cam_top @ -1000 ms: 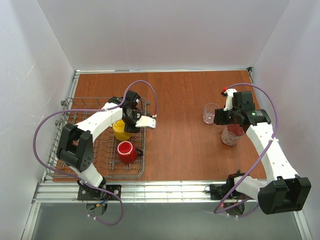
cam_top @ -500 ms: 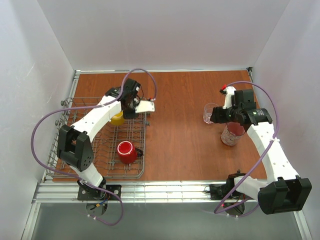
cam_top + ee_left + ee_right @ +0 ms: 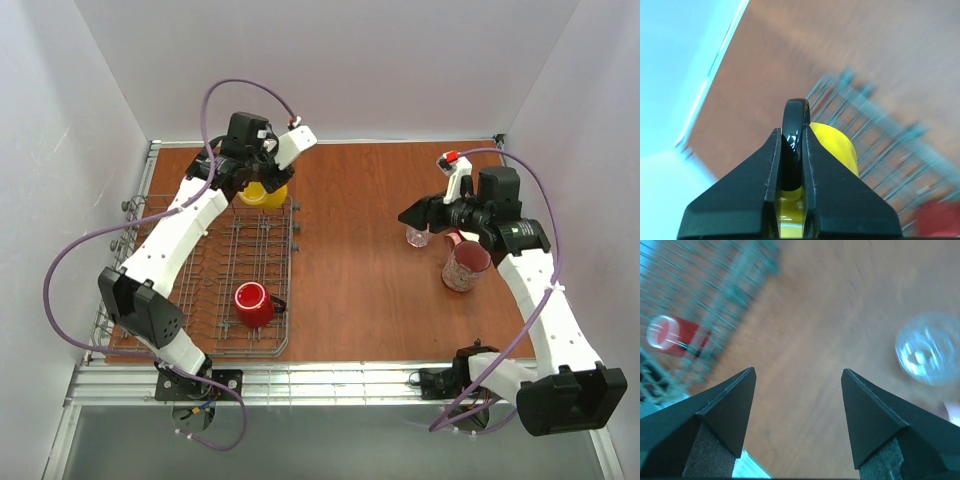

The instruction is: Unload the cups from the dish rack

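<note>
My left gripper (image 3: 256, 176) is shut on the black handle (image 3: 794, 117) of the yellow mug (image 3: 264, 193) and holds it in the air over the far end of the dish rack (image 3: 205, 262). In the left wrist view the yellow mug (image 3: 836, 146) hangs between my closed fingers, and that view is blurred. The red mug (image 3: 252, 304) lies in the rack's near part. My right gripper (image 3: 414, 213) is open and empty, just above and left of the clear glass tumbler (image 3: 417, 237). The pink mug (image 3: 465, 268) stands on the table to its right. The white cup is mostly hidden under my right arm.
The right wrist view, blurred, shows the tumbler (image 3: 927, 348) at the right, the red mug (image 3: 675, 335) and rack wires (image 3: 705, 285) at the left, with brown table between my open fingers. White walls close in on three sides.
My left gripper has lifted the yellow mug out of the rack's middle and carried it up and toward the far end. My right gripper has moved left from the pink mug, over the tumbler.
</note>
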You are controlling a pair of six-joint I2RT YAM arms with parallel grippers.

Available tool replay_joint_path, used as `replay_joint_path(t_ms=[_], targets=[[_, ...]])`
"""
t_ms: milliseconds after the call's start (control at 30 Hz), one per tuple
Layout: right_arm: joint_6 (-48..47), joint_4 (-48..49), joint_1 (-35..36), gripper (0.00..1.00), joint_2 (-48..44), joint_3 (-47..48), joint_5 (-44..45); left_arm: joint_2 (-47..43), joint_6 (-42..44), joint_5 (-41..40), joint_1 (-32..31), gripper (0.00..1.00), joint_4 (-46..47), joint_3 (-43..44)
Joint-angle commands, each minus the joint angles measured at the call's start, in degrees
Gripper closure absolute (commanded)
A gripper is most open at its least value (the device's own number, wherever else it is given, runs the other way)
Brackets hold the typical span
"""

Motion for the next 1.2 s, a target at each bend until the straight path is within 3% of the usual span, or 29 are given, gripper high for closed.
replay_joint_path(t_ms=[0, 167, 200, 400, 533, 867, 967, 1167], targets=[[7.83, 16.73, -0.14, 0.35, -3.98, -1.48, -13.37, -7.35, -12.62, 17.47, -0.06, 1.0, 7.15, 3.37], [24.42, 36.77, 2.49, 0.32, -4.43, -5.01, -18.13, -7.45, -21.42, 33.55, -0.06, 1.0, 8.83, 6.09], [26.64, 43.59, 2.93, 0.23, -3.99, -5.54, -18.49, -7.36, -23.43, 35.32, -0.15, 1.0, 9.09, 7.14], [36.4, 55.51, 10.83, 0.2, 2.77, -4.05, -17.35, -5.87, -28.89, 45.08, -0.07, 1.0, 10.5, 11.63], [38.79, 61.49, 16.46, 0.23, 6.9, -1.59, -15.68, -4.82, -31.61, 47.12, -0.15, 1.0, 11.81, 13.21], [46.7, 71.43, 20.25, 0.3, 11.31, -1.41, -16.21, -4.11, -31.36, 48.43, -0.07, 1.0, 11.99, 14.71], [47.67, 73.01, 20.51, 0.38, 11.66, -1.32, -15.94, -4.11, -31.36, 48.61, -0.15, 1.0, 11.99, 14.71], [47.85, 74.51, 21.13, 0.78, 11.14, -0.62, -15.42, -4.64, -30.83, 48.53, -0.06, 1.0, 11.99, 13.39]])
